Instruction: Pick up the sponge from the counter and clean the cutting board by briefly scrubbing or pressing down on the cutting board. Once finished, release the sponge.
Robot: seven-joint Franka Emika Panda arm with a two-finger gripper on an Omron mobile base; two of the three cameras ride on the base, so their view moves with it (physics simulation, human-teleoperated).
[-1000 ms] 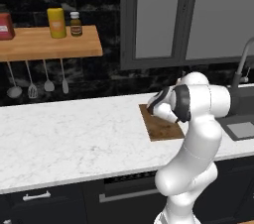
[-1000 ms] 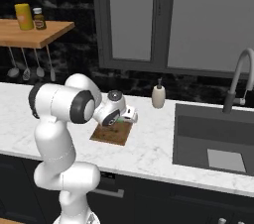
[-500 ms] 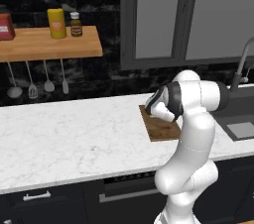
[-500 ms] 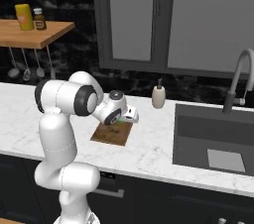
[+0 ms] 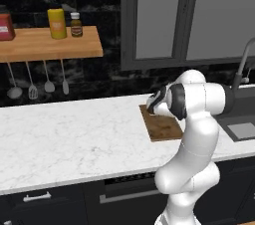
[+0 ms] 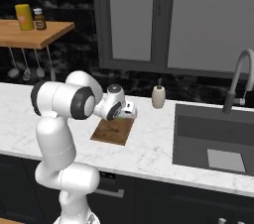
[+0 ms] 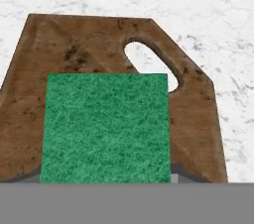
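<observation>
Since a second ago my arm has barely moved its elbow and hand, and the cutting board (image 5: 164, 127) has not shifted on the counter (image 5: 69, 139). From the left base camera I see the hand hanging over the far left corner of the board, the white forearm covering the board's right side. From the right base camera the gripper (image 6: 130, 110) sits just above the board's far edge, with the soap dispenser (image 6: 158, 96) behind it and the sink (image 6: 213, 136) off to the right. Looking along the hand, I get the sponge (image 7: 106, 126) green face up, large in the foreground and square to the camera, lying over the lower middle of the board, just below the board's oval handle hole (image 7: 151, 67). Dark stains speckle the wood to the left of that hole. Grey slivers of the gripper peek out at the sponge's two lower corners, but the fingertips themselves are hidden behind it, so I cannot tell whether the jaws are clamped on the sponge or loose beside it, nor whether it is pressed to the wood.
</observation>
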